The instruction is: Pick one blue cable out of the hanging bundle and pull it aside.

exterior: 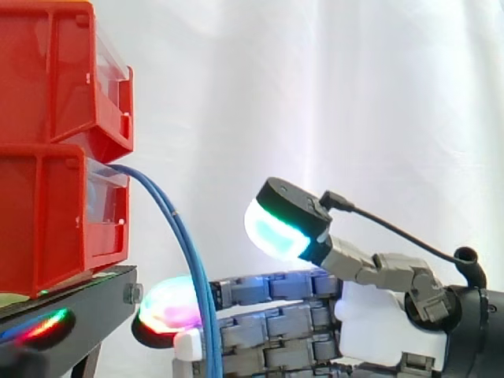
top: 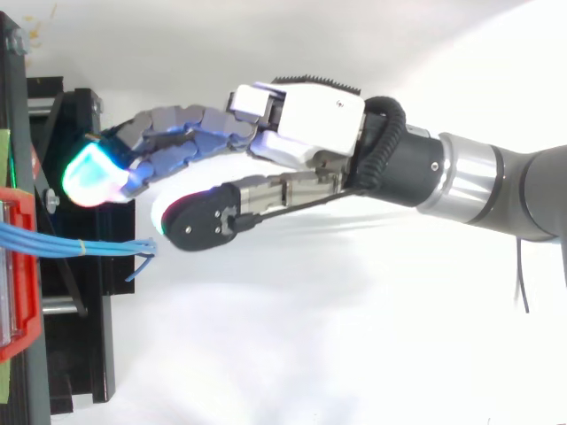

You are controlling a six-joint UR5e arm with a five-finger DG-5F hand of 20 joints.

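Note:
A bundle of thin blue cables (exterior: 186, 246) comes out of the lower red bin (exterior: 47, 220) and arcs down past the stand's edge. In the top view the bundle (top: 80, 241) runs right from the bin, and its loose ends splay near the thumb. My hand (exterior: 386, 323) reaches in from the right, open, with gently curved fingers pointing at the stand. Its glowing fingertips (exterior: 169, 307) lie just behind the cables in the side view. The thumb (top: 199, 217) is spread away from the fingers (top: 93, 173), and its tip sits close beside the cable ends, apart from them. Nothing is held.
Two red bins (exterior: 55, 79) are stacked on a black stand (exterior: 87, 303) at the left. In the top view the stand (top: 80, 354) runs along the left edge. A white curtain hangs behind, and the floor to the right of the stand is white.

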